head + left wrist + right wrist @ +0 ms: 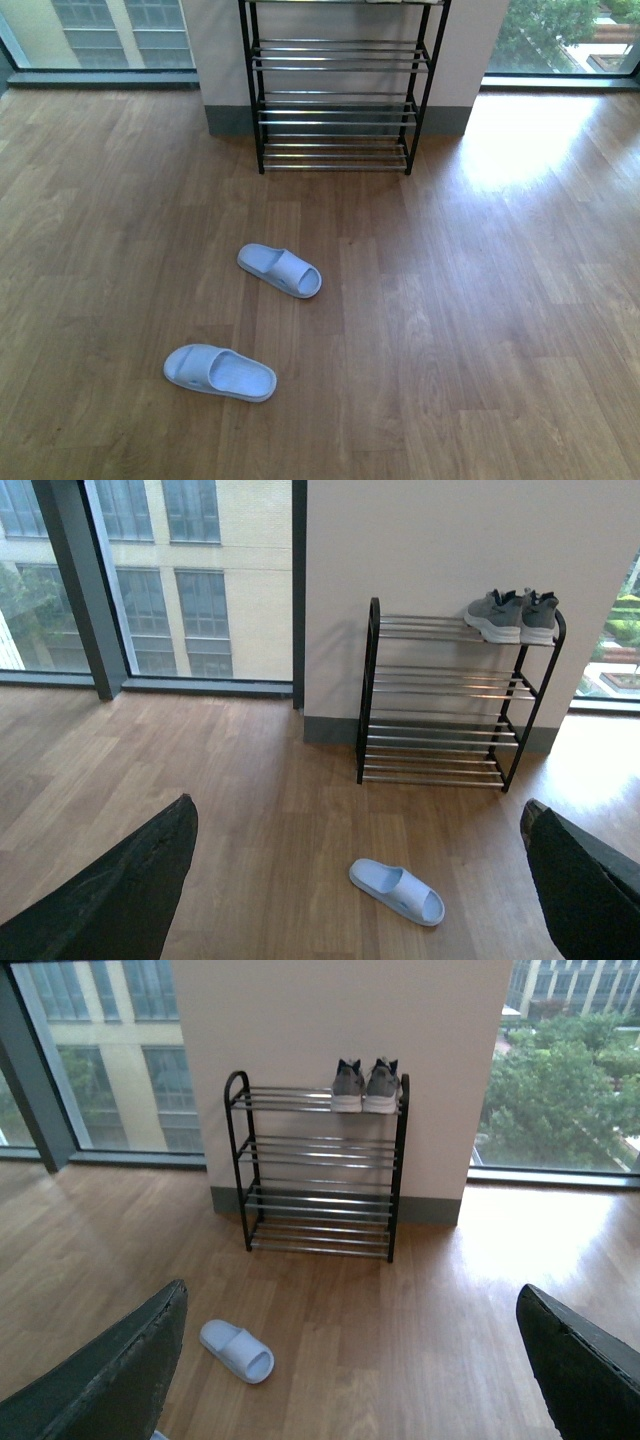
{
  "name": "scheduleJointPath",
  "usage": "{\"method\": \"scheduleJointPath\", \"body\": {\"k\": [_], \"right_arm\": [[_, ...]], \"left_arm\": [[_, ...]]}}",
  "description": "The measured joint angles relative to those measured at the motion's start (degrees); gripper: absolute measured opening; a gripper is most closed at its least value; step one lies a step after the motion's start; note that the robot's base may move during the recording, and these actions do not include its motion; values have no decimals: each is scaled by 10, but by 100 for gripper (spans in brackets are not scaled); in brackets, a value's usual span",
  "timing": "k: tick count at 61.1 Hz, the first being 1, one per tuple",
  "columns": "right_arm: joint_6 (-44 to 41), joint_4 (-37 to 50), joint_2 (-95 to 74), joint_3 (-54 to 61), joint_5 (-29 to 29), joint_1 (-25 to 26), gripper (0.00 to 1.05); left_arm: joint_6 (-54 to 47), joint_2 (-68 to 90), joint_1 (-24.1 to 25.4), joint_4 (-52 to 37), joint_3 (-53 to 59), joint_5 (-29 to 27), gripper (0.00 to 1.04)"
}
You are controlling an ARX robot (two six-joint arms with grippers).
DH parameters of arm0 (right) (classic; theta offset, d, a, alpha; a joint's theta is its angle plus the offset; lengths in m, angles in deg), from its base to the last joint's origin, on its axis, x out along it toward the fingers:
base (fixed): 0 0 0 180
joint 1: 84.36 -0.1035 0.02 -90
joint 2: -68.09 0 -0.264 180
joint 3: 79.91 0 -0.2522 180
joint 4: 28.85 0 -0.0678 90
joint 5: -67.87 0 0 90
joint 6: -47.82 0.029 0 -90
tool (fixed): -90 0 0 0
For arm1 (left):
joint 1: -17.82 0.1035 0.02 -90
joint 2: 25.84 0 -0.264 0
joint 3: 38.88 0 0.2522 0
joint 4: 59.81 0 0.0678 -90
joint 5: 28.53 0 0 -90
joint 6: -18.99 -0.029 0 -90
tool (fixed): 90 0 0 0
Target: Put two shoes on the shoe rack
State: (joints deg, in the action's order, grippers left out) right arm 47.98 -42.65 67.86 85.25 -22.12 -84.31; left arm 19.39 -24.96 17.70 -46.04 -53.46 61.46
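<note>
Only in the wrist views is the top tier of the shoe rack (440,672) seen. Two sneakers, gray knit with white soles, are set side by side at its right end. In the front view that tier is cut off and two blue slides (280,270) are shown on the floor (480,300). The left gripper (357,802) and the right gripper (352,1288) are spread wide, with nothing held.

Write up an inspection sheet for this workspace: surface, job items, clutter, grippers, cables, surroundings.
Surface: wood-plank floor, with bright glare on one side.
Job's things: two pale blue slides apart on the floor, and the shoe rack.
Clutter: two gray sneakers side by side on the top tier of the rack, at one end.
Grippers: left gripper open, empty; right gripper open, empty.
Cables: nothing seen.
Surroundings: pale wall behind the rack, windows either side.
</note>
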Motion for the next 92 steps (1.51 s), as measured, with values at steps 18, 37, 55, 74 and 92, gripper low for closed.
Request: {"method": "scheduleJointPath", "body": {"k": [18, 37, 55, 74, 92], "right_arm": [[0, 0, 0, 0, 0, 0, 95], [0, 0, 0, 0, 0, 0, 95], [0, 0, 0, 0, 0, 0, 95], [0, 0, 0, 0, 0, 0, 95], [0, 0, 0, 0, -2, 0, 95]], "left_arm": [[0, 0, 0, 0, 0, 0, 95], [0, 0, 0, 0, 0, 0, 95], [-1, 0, 0, 0, 0, 0, 95], [-1, 0, 0, 0, 0, 0, 95], [-2, 0, 0, 0, 0, 1, 95]]}}
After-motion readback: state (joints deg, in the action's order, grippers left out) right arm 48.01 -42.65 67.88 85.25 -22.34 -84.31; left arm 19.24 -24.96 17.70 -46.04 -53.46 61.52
